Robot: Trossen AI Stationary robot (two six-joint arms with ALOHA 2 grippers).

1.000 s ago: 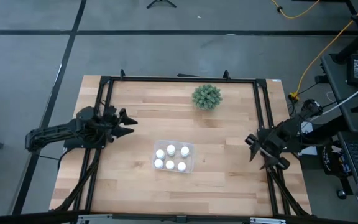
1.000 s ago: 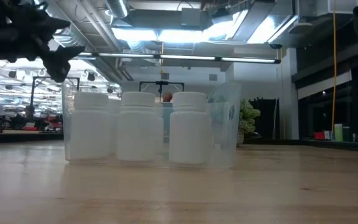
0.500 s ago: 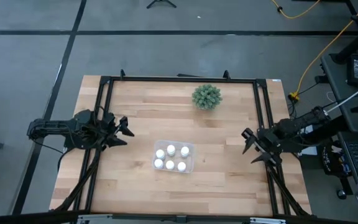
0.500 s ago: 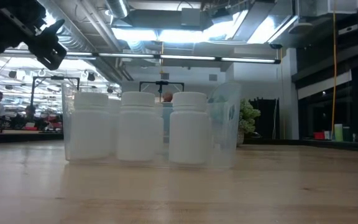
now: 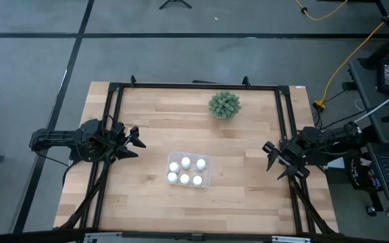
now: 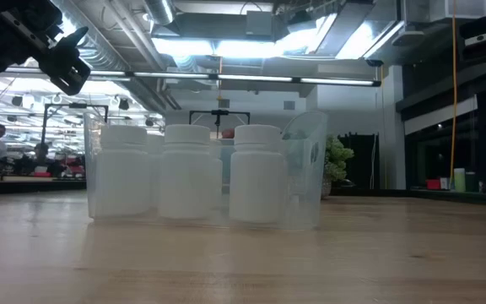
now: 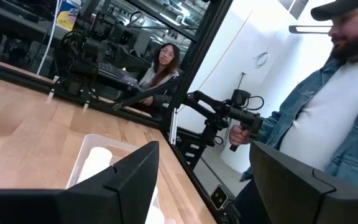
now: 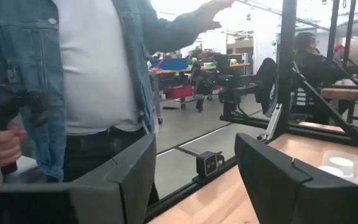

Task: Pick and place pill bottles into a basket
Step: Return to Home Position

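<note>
**Six bottles binned, both arms out at the sides**

Wood table (image 5: 248, 196) in a black frame, grey floor around it. Spiky plant (image 5: 224, 104) far centre. Person in a denim jacket (image 8: 98, 74) at the near side of the table. Clear basket (image 5: 209, 173) mid-table with six pill bottles (image 5: 186, 163) upright inside in two rows. Left gripper (image 5: 138, 137) at the left edge, right gripper (image 5: 267, 155) at the right edge. Both have fingers partly open and are empty.

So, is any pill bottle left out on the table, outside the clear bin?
No: the high view shows all six pill bottles inside the clear bin, with only the green plant elsewhere on the table.
</note>
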